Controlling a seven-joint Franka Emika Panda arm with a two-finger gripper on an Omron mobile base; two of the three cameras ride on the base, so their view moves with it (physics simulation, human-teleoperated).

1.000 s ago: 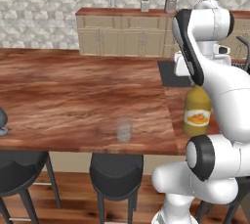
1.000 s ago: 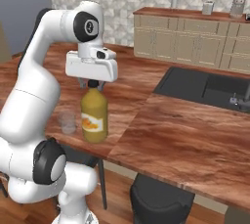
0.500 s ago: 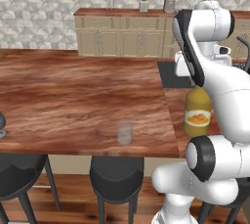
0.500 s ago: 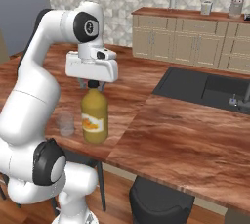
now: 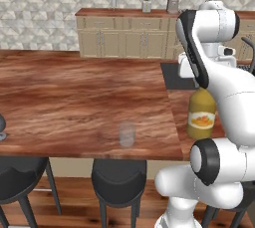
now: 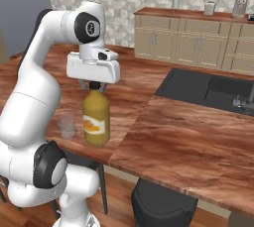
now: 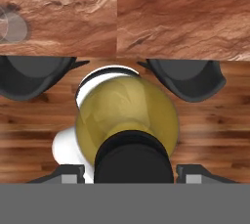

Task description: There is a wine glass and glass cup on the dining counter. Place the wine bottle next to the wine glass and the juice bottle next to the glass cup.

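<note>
A kitchen is seen, with pale cabinets along the back wall and a big dining counter [image 5: 74, 97] with a red-brown wood top in front. A dark sink [image 6: 208, 89] is set into the top, toward its far side in the right base view.

The juice bottle [image 6: 96, 117] is held upright in the air just off the front edge of the dining counter, close to the seam where two pieces of the top meet. It is held at the neck by the gripper [image 6: 94, 85], which is closed around the dark cap from above. The bottle is gripped up high because the neck is the thin part; the fat body would likely be too wide for the jaws. In the hand view, the cap and the round yellow shoulders are seen from straight above, so the hand is lined up right over the bottle.

The glass cup [image 5: 126, 134] is placed near the same front edge, some way to the left of the bottle and not touching it. The bottle seems to be held because the task asks for juice next to the cup. That half of the job is not done yet; setting the bottle down by the cup is left.

At the left edge of the left base view, a small greyish thing [image 5: 2, 127] is cut off; it may be the wine glass, but that cannot be told.

Dark stools [image 5: 118, 177] are tucked under the front edge.
</note>
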